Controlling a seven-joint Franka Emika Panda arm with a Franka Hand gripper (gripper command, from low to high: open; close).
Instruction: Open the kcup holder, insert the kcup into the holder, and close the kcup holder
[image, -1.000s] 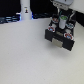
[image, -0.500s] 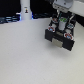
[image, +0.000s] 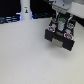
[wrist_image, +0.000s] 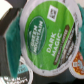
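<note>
So the arm is up in the upper right of the exterior view, parked right over the black holder (image: 61, 34), which has its tray pulled out toward the camera. The gripper (image: 61, 11) is too blurry there to say if it's wide or narrow.

The wrist view is basically filled by the pod (wrist_image: 49, 30), green lid with a white rim, sitting super close to the camera. My guess is the gripper has it pinched, since the teal fingers show on both sides of it. Other pods (wrist_image: 79, 64) peek in at the lower right and lower left corners of the wrist view, so some slots are already taken.

What could go wrong: dropping it onto a filled slot or onto the rim between slots, so it tips and sits crooked. A pod sticking up would probably jam the tray when it gets pushed shut. Letting go while it's tilted could also send it rolling onto the white table (image: 25, 55).
</note>
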